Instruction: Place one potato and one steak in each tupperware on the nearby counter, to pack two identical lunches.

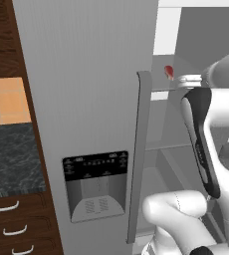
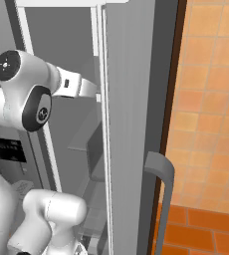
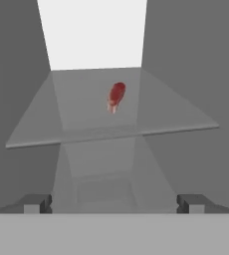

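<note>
Above centre in the hand view, a steak [image 3: 116, 96] lies on the fridge shelf [image 3: 176, 119]; gripper [image 3: 114, 203] jaws gape wide, empty. Probably soft, slippery: pinch across its narrow sides.

Arm: white, rising from the base, elbow bent, forearm rising steeply.
Wrist: bent sharply, turning the gripper forward from the forearm.
Gripper [image 3: 114, 203]: jaws spread wide, holding nothing.
Fingertips [image 3: 37, 203]: dark, level with each other, well apart.
</note>
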You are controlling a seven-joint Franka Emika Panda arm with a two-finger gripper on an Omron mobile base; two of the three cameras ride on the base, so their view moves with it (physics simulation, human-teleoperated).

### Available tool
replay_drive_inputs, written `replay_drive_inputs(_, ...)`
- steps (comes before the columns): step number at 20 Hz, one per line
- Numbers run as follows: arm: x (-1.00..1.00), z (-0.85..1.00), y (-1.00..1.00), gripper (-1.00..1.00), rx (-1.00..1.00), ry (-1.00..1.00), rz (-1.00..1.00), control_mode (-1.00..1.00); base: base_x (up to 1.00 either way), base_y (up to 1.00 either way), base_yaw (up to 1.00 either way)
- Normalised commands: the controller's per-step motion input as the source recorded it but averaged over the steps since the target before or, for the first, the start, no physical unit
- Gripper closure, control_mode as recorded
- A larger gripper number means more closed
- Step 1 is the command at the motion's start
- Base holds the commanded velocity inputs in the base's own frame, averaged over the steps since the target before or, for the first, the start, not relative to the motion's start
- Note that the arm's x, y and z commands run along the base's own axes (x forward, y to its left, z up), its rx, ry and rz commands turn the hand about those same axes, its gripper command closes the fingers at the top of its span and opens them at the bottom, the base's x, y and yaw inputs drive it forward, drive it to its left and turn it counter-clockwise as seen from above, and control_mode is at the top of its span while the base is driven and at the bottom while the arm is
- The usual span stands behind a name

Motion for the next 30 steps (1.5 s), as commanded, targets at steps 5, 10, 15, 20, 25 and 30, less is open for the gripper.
replay_drive_inputs(5, 0.81, 0.0, -0.36, -1.0, 0.01, 0.09, 0.0, -1.0, 0.0, 0.0, 0.0)
replay_drive_inputs(10, 0.77, 0.0, -0.14, -1.0, 0.0, 0.16, 0.0, -1.0, 0.0, 0.0, 0.0)
replay_drive_inputs(15, 0.6, -0.04, 0.0, -1.0, 0.0, 0.07, 0.0, -1.0, 0.0, 0.0, 0.0)
replay_drive_inputs(20, 0.68, -0.23, 0.0, -1.0, 0.0, 0.08, 0.01, -1.0, 0.0, 0.0, 0.0)
replay_drive_inputs(25, 0.62, -0.36, -0.15, -1.0, 0.03, 0.0, 0.02, -1.0, 0.0, 0.0, 0.0)
replay_drive_inputs(30, 0.65, -0.26, -0.09, -1.0, 0.0, 0.05, 0.0, -1.0, 0.0, 0.0, 0.0)
